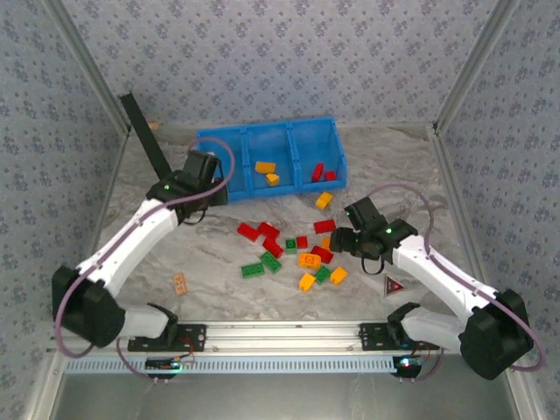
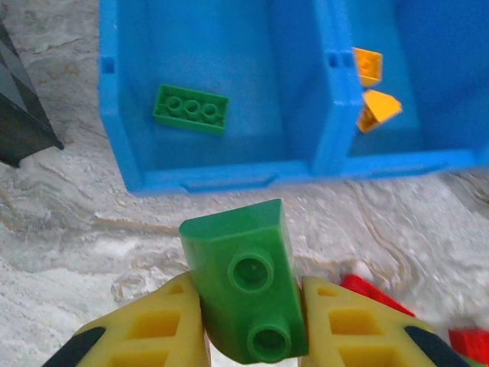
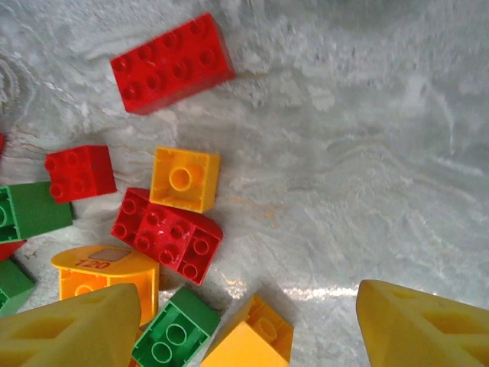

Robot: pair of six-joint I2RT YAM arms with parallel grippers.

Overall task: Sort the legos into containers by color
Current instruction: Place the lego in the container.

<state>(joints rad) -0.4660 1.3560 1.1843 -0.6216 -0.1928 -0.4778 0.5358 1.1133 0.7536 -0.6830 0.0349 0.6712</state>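
Listing left to right: left fingers point(image 2: 145, 329) clamped on a green sloped brick point(image 2: 244, 294) with two studs, just before the blue bin point(image 2: 221, 177).
- Left compartment point(image 2: 229, 46): one green brick point(image 2: 191, 109).
- Middle compartment point(image 2: 435, 92): two orange bricks point(image 2: 368, 65).
- Right compartment point(image 1: 315, 144): red bricks point(image 1: 318, 172).
- Loose legos point(image 1: 297, 249): red, green and orange, on the tabletop point(image 1: 219, 271); one orange brick marked "120" point(image 3: 95, 267).
- Right fingers point(image 3: 424, 329): spread and empty above them.
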